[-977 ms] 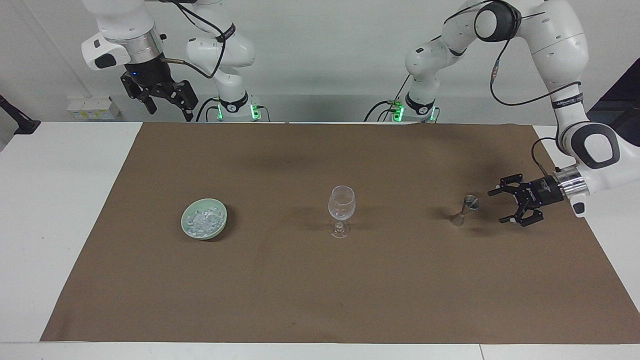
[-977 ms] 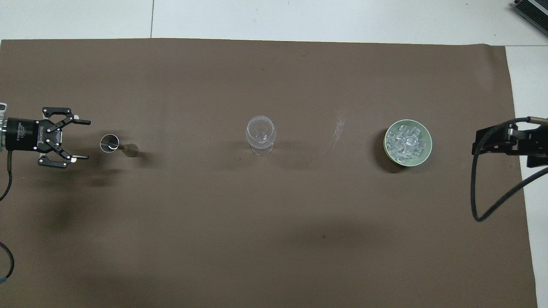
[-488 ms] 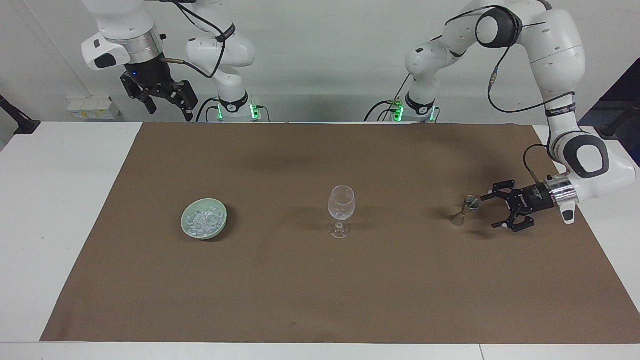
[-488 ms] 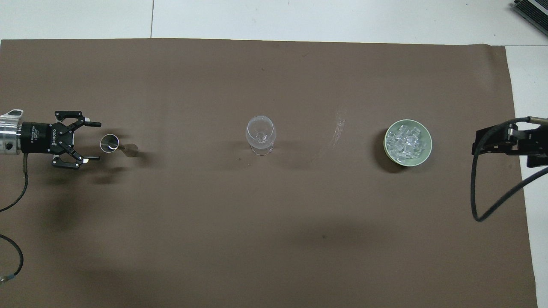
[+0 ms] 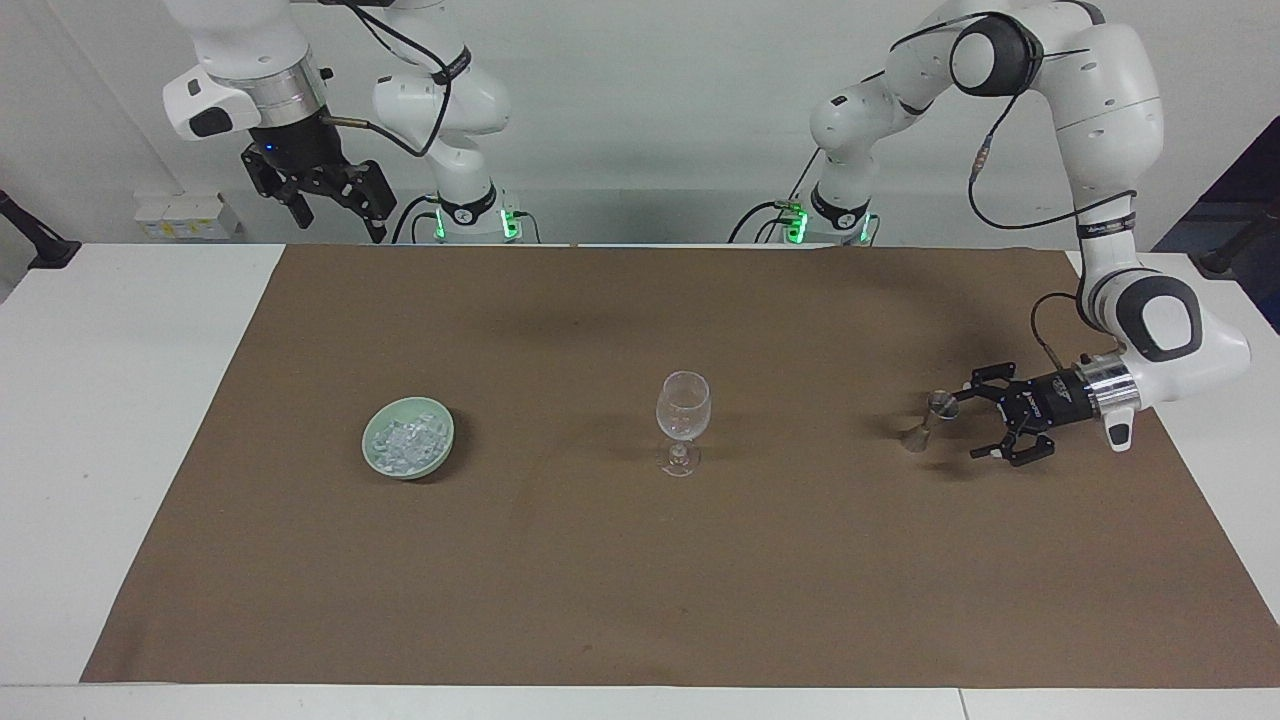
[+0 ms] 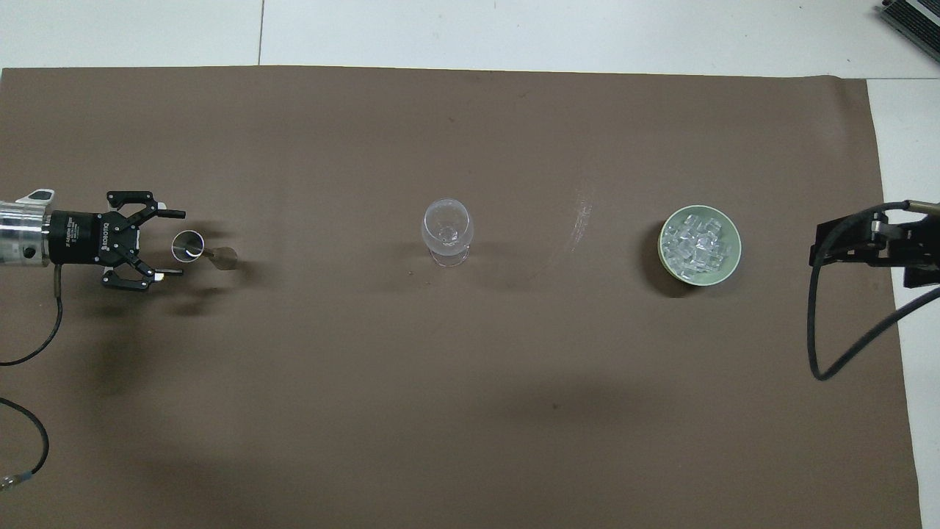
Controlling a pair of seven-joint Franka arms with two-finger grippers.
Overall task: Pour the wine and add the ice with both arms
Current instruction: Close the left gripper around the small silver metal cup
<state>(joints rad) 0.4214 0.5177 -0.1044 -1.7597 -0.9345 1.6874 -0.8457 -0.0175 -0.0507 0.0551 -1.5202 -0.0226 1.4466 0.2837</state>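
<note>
fingers of the left gripper are spread and have slid in level toward the metal jigger, now flanking its cup without clenching, so a grasp for the pour looks next. the right gripper waits released, raised over its corner. the ice sits in the green bowl toward the right arm's edge; the wine glass stands mid-surface, empty.
</note>
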